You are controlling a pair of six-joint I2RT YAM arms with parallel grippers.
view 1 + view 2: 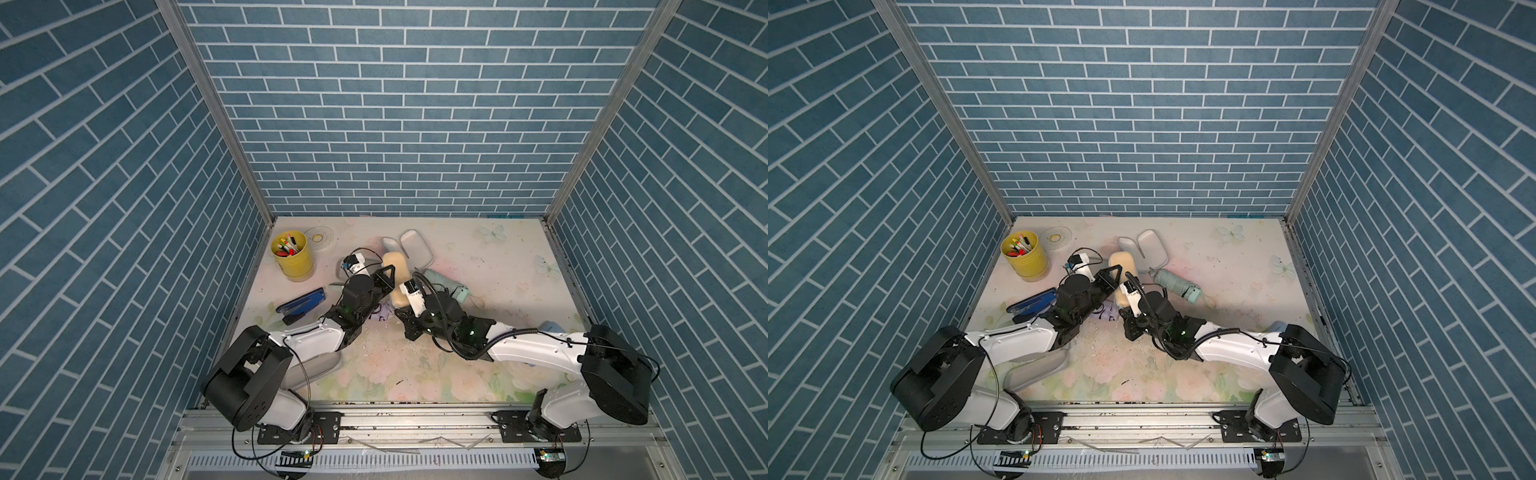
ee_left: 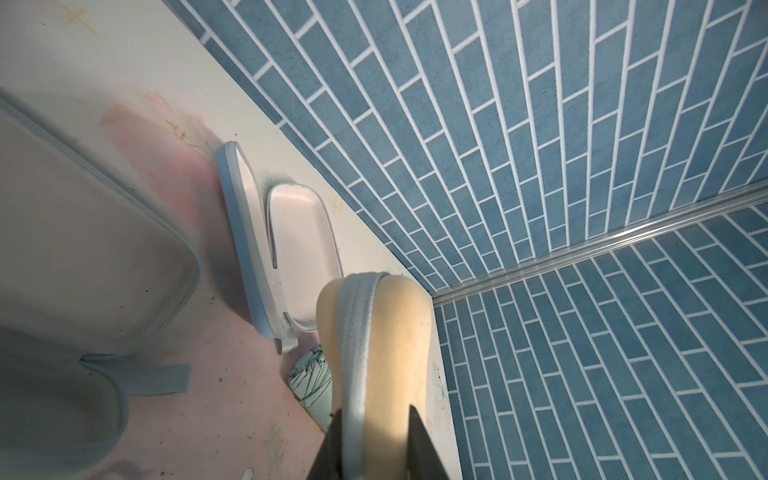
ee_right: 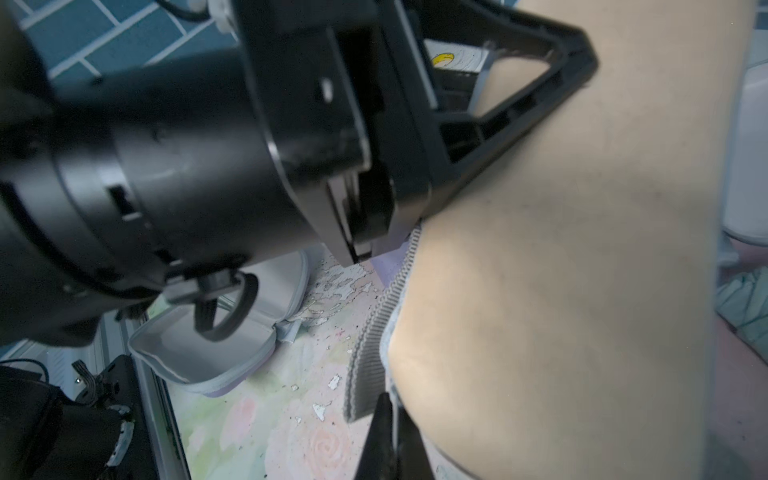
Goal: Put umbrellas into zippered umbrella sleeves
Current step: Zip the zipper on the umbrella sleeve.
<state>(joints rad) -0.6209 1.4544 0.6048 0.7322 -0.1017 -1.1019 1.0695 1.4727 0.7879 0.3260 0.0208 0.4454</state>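
The beige case [image 2: 399,332] looks like matt, finely woven cloth, with a pale grey ribbed zip tape [image 3: 370,353] along its edge. My left gripper [image 2: 376,444] and my right gripper [image 3: 397,415] have fingers of dull black plastic. The open blue case [image 2: 299,249] is lined smooth and pale, with a faint sheen. The mint umbrella [image 2: 311,382] is thin, creased cloth. The table cover [image 3: 291,415] is a matt flower print, flaked and scuffed in spots. The yellow cup [image 1: 296,266] and the stapler [image 1: 303,303] look glossy. The brick wall [image 1: 395,124] is matt print; the corner post [image 2: 582,245] is ridged bare metal.
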